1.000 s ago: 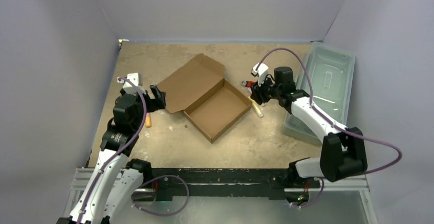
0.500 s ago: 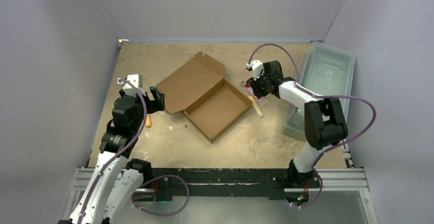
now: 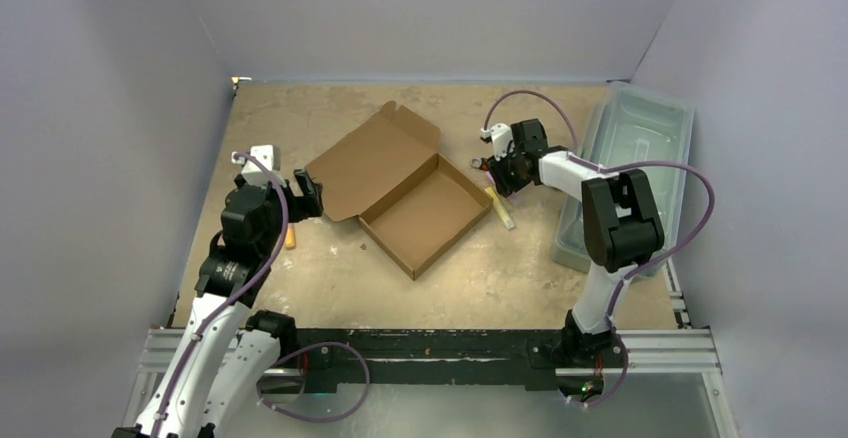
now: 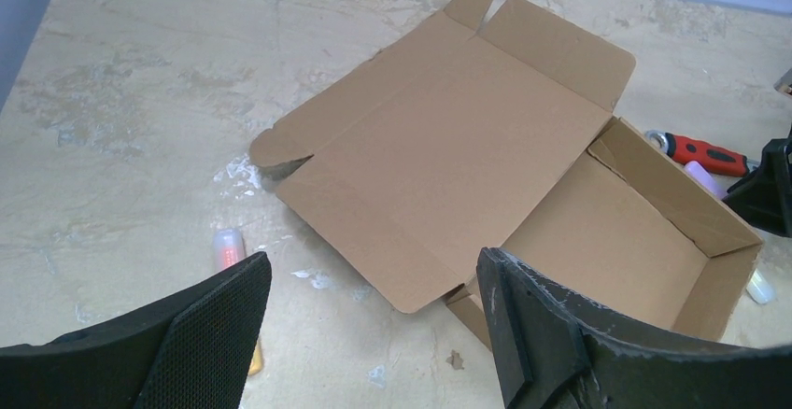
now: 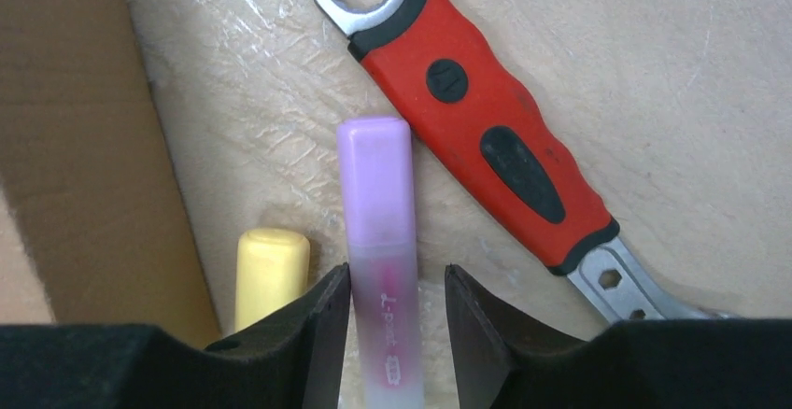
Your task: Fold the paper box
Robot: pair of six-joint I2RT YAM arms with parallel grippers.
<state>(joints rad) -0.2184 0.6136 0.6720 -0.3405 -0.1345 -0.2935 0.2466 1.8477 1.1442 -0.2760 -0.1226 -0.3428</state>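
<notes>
Box [image 3: 400, 190]: sits at the centre of the table [image 3: 300, 118], unfolded. The tray half has its walls upright. The lid panel lies open from the tray toward 10 o'clock in the top view. In the left wrist view, the box [image 4: 448, 166] shows its lid's small end tabs at the far and near corners.

Left gripper [image 3: 305, 190]: at 9 o'clock of the box, just beside the lid's near corner and apart from it. In the left wrist view the left gripper [image 4: 372, 269] has its jaws released wide, with nothing between them. A small pink-tipped marker [image 4: 227, 247] lies on the table near its left finger.

Right gripper [image 3: 497, 170]: at 2 o'clock of the tray, low over the table. In its own view the right gripper [image 5: 392, 278] straddles a purple marker [image 5: 376, 185]. The jaws are partly parted, and a gap shows on the marker's 3 o'clock side, so they are not clamped on it.

Adjacent items:
- Wrench [image 5: 486, 138], red handle, at 1 o'clock of the purple marker, with its ring end toward 11 o'clock.
- Yellow marker [image 5: 271, 269] at 9 o'clock of the purple marker, just beside the tray wall.
- Bin [image 3: 640, 148] at the table's 3 o'clock edge.
</notes>
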